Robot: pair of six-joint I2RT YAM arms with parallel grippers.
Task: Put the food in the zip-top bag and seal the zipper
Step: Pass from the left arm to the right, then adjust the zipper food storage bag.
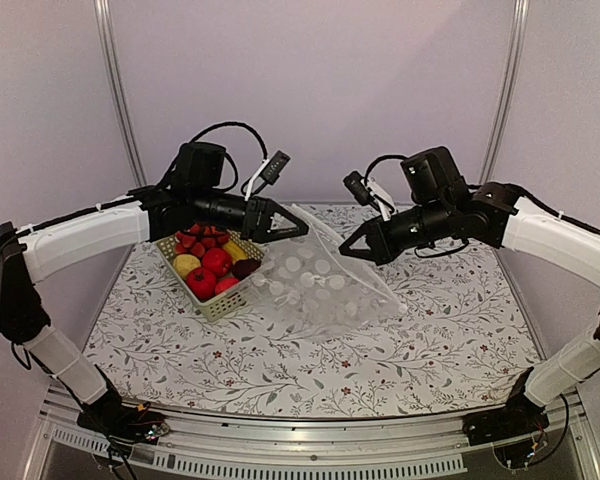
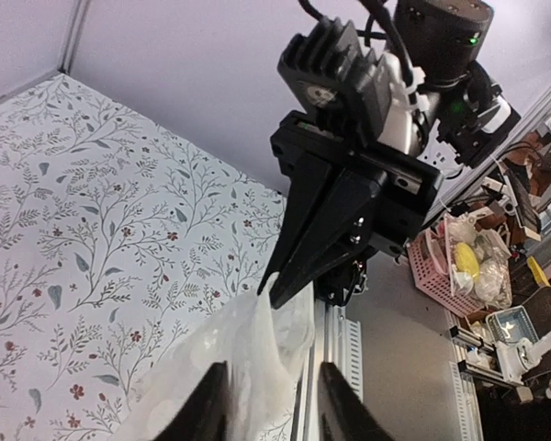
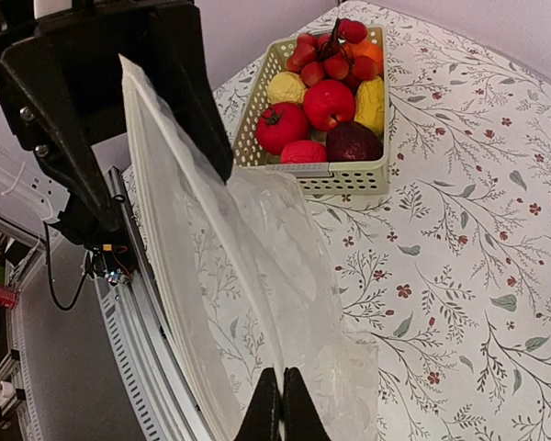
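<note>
1. Left gripper (image 1: 285, 228), centre-left in the overhead view, is partly open at the far corner of the zip-top bag (image 1: 320, 285), fingers apart around the film.
2. Right gripper (image 1: 352, 247), just right of centre, pinches the bag's open edge partway along, fingers together.
3. Between them the clear, crinkly bag hangs stretched and slopes down onto the floral counter (image 1: 430, 340).
4. Its whitish zipper (image 3: 156, 184) runs as a thin ribbed strip.
5. The food (image 1: 216, 262) sits piled in a pale perforated basket (image 1: 218, 303), left of the bag: glossy red rounds, yellows, one maroon.

Pale green basket (image 1: 216, 303) on floral tabletop (image 1: 380, 350)
</note>
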